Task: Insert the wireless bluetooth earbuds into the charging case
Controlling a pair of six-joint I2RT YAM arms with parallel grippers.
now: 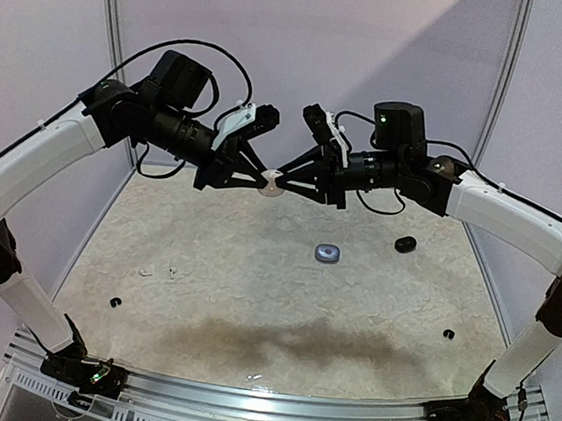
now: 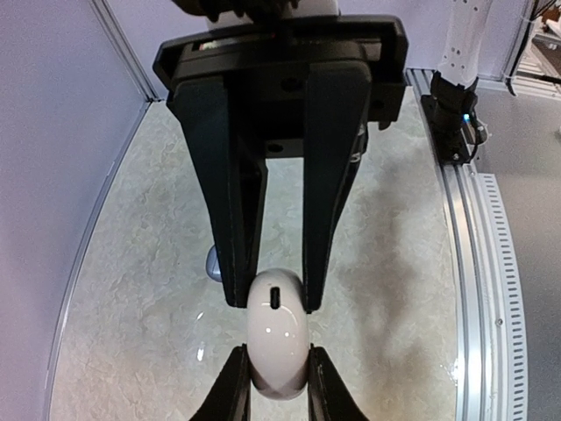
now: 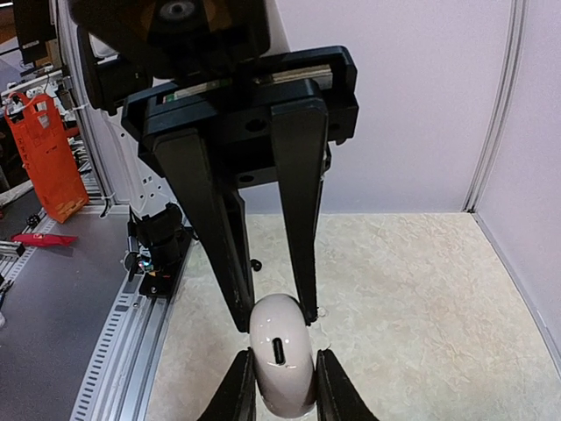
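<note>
Earbuds (image 1: 115, 303): none in a case yet; tiny black ones lie loose on the worktop (image 1: 251, 303), one near-left, a second black bud (image 1: 448, 335) near-right, well apart.
White flecks (image 1: 146, 272): left-centre of worktop; too small for us to call them buds.
White case (image 1: 272, 181): up in mid-air betw. both arms, well above worktop; lid looks shut, no seam gap visible.
Left pincer (image 2: 279, 390): clamped on one end of the white case, fingers flat vs. its sides.
Right pincer (image 3: 282, 393): clamped on the opposite end of the same case, facing the left one head-on.
Slot (image 3: 279, 351): small dark mark on case shell, toward right pincer's end; prob. port or LED.
Why two-handed: we judge the left pincer is handing the case over to the right one; a smooth pebble shape needs a counter-hold.
Other cases: silvery case (image 1: 328, 254) and black case (image 1: 405, 245) on worktop, right of centre, apart, nothing touching them.
Stage: early, we reckon; the case must open before any bud goes in.
Risk: glossy round shell could squirt out if the squeeze is uneven.
</note>
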